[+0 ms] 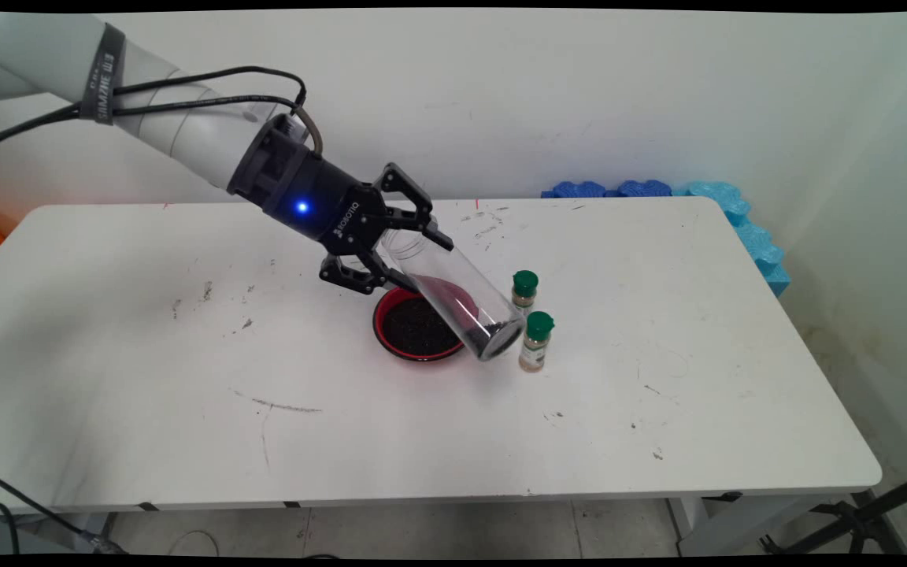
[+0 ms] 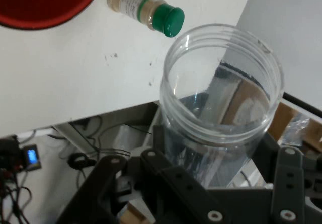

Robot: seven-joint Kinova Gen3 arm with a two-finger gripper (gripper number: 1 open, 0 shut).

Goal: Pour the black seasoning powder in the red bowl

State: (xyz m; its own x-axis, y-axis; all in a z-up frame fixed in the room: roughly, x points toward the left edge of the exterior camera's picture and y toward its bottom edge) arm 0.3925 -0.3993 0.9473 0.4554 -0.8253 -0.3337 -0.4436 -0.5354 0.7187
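Setting reads as a robotics lab or test room, not a home. A scuffed white folding table stands against a bare white wall, with blue foam mats stacked behind its far right corner. Loose black cables trail on the floor under the table; a black tripod leg stands at lower right. The hand view shows tangled wiring and a small lit display below the table edge.

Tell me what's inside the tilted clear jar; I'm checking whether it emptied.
The clear jar, clamped in the gripper, shows a few dark grains at its lower end to the right of the red bowl. Hand view shows its rim and clear body.
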